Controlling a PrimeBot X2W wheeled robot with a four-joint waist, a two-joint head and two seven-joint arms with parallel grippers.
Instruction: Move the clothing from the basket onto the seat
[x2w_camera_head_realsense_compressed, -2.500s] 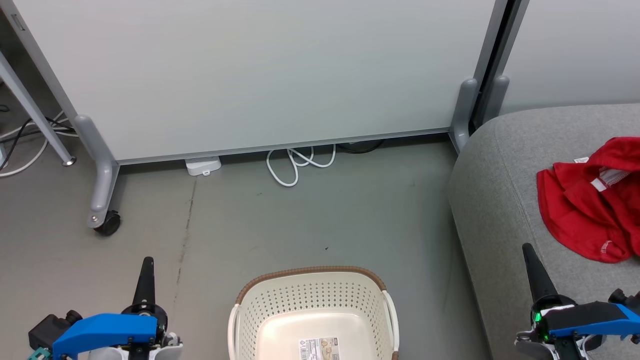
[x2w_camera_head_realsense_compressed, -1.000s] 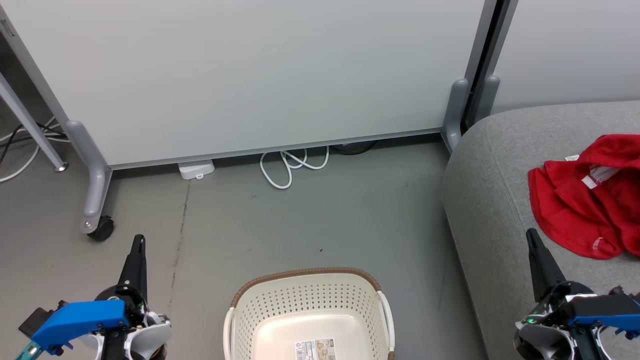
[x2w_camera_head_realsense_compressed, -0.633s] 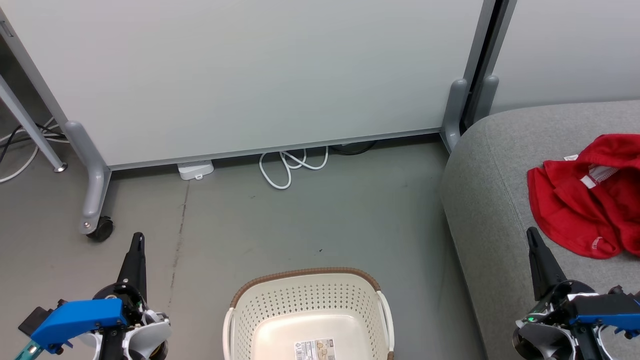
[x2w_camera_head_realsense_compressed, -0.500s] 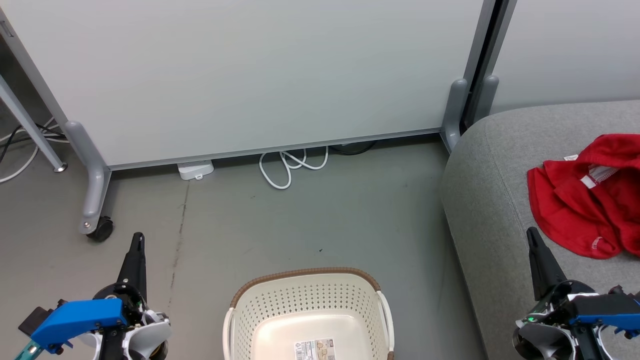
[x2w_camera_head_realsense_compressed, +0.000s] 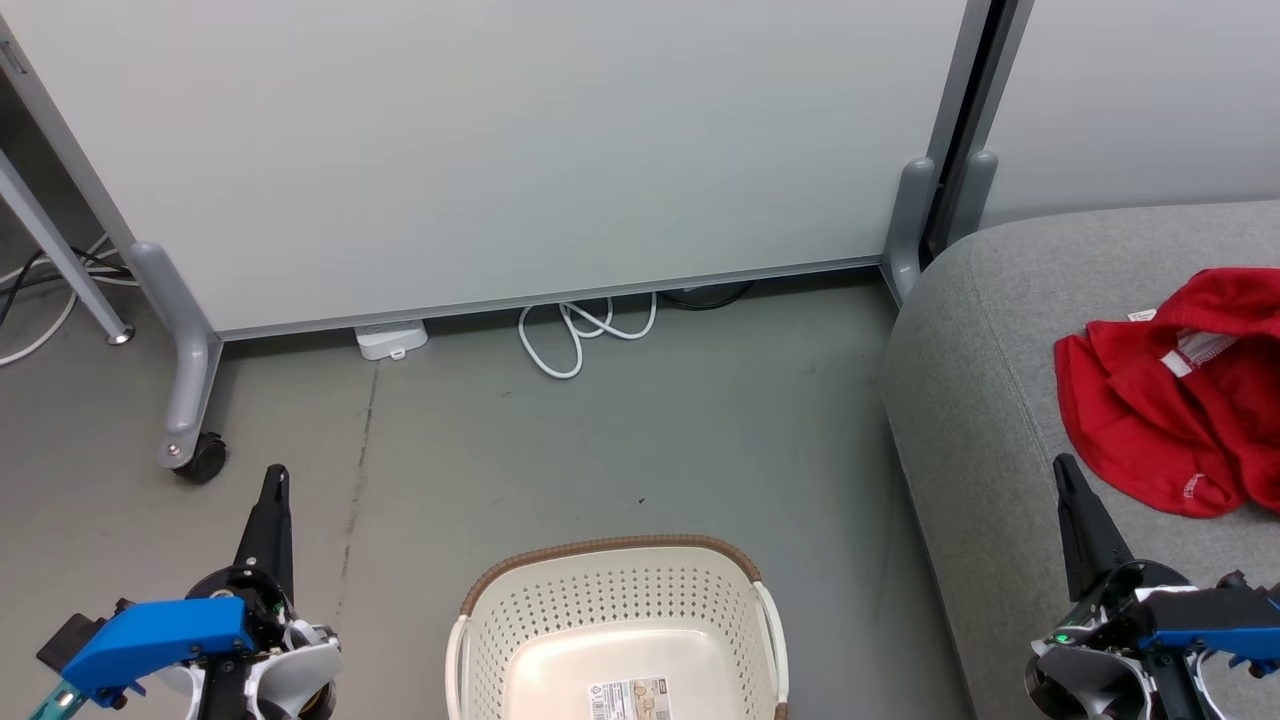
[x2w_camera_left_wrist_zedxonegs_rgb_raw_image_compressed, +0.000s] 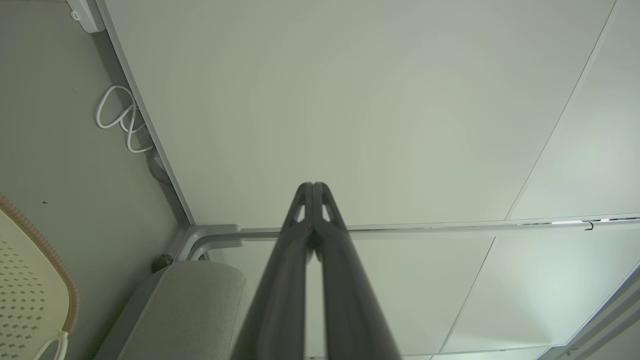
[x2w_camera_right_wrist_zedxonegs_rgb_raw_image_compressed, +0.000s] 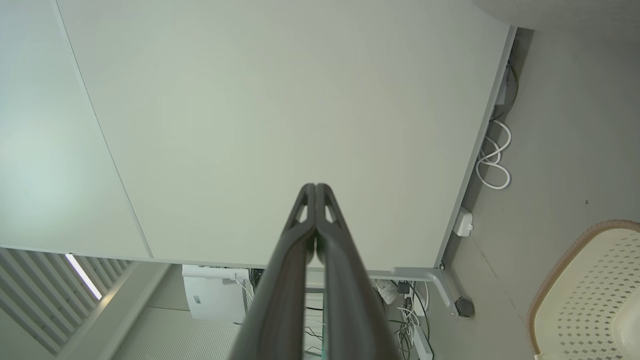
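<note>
Red clothing, crumpled in a heap with a white trimmed part and a small white tag showing, lies on the seat. The heap runs off the right edge of the head view, so one garment or several cannot be told. Seat: grey fabric, rounded corner, on the robot's right, its end close by the foot of the partition. Basket: cream perforated plastic, brown woven-look rim, standing on the floor directly before the robot, its own floor bare to view with a printed label; a strip of grey floor separates it from the seat. Left fingers: dark, pressed tip to tip, holding nothing, raised over the floor left of the basket; the left wrist view shows the same fingers meeting at the tips. Right fingers: likewise closed together on nothing, over the near edge of the seat, just short of the clothing and not touching it; tips joined in the right wrist view. Pale partition panel across the back, on a grey foot with a black castor. White cable coil and small white box at the panel's base. Slanted grey leg and loose cables at far left.
</note>
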